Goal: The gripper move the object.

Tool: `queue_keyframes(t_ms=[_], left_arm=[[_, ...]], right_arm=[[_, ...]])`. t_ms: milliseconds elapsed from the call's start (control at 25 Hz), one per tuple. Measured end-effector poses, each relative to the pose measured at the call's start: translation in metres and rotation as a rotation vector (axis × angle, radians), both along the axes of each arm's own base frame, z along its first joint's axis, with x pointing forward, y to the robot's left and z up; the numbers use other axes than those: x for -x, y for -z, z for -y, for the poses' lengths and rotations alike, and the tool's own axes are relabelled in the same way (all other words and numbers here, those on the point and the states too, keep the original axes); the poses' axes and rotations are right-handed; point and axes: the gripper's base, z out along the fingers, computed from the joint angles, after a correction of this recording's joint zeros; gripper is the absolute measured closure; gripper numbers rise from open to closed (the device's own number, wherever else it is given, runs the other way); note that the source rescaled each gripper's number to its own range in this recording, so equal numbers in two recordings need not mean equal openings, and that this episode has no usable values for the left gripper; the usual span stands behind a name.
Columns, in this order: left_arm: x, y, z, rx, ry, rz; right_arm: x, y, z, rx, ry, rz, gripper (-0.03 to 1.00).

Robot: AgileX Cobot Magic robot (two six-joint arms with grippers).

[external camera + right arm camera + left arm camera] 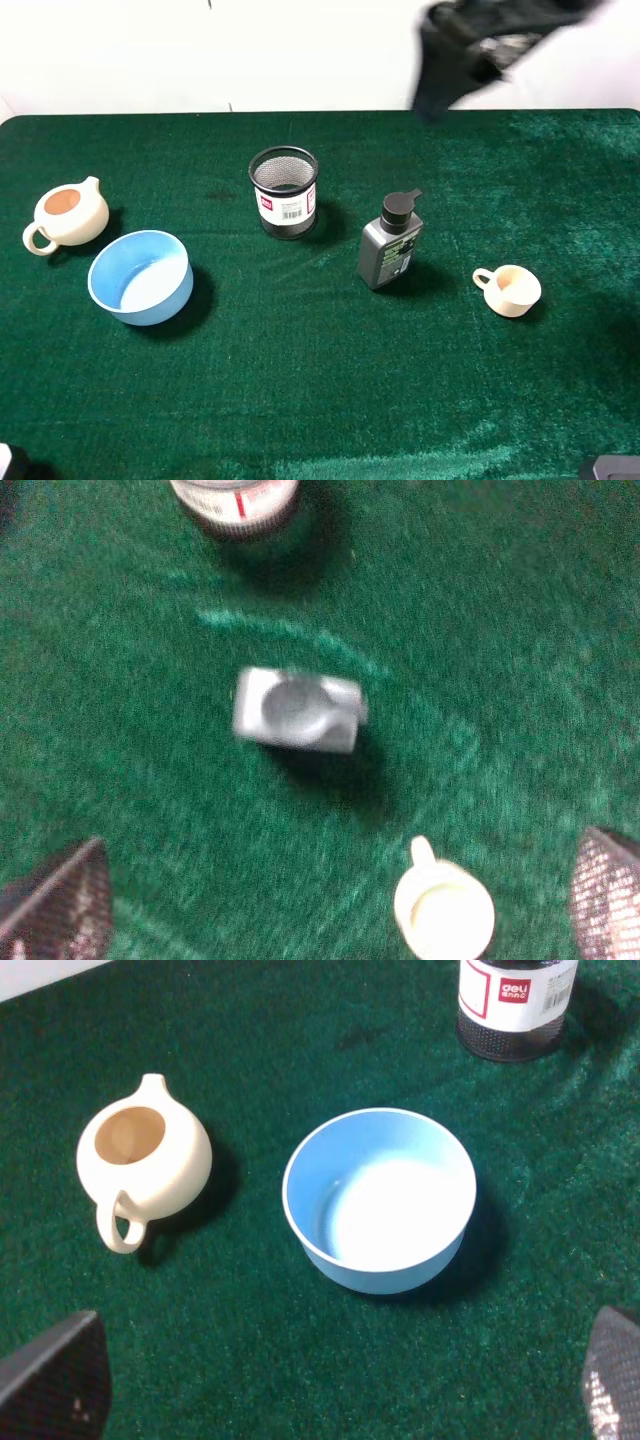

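Note:
The black wire-mesh pen cup [283, 193] with a white and red barcode label stands upright on the green cloth, left of the grey pump bottle. Its base shows in the left wrist view [512, 1005] and its edge in the right wrist view [235, 498]. My right gripper [335, 880] is open and empty, high above the bottle and blurred; its arm [470, 45] shows at the back right. My left gripper [345, 1345] is open and empty, high above the table and apart from the pen cup.
A grey pump bottle [391, 245] stands right of the pen cup. A small cream cup [510, 290] sits further right. A blue bowl [140, 277] and a cream teapot [68, 213] sit at the left. The green cloth [320, 400] covers the table.

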Motion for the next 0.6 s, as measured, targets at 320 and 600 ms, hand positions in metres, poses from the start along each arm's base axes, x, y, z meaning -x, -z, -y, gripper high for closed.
queue_keyframes(t_ms=[320,600], left_arm=[[0.000,0.000,0.000,0.000,0.000,0.000],[0.000,0.000,0.000,0.000,0.000,0.000]], right_arm=[[0.071,0.003,0.059,-0.074,0.064,0.047,-0.03],[0.124,0.024,0.103,-0.137,0.067,0.113,-0.03]])
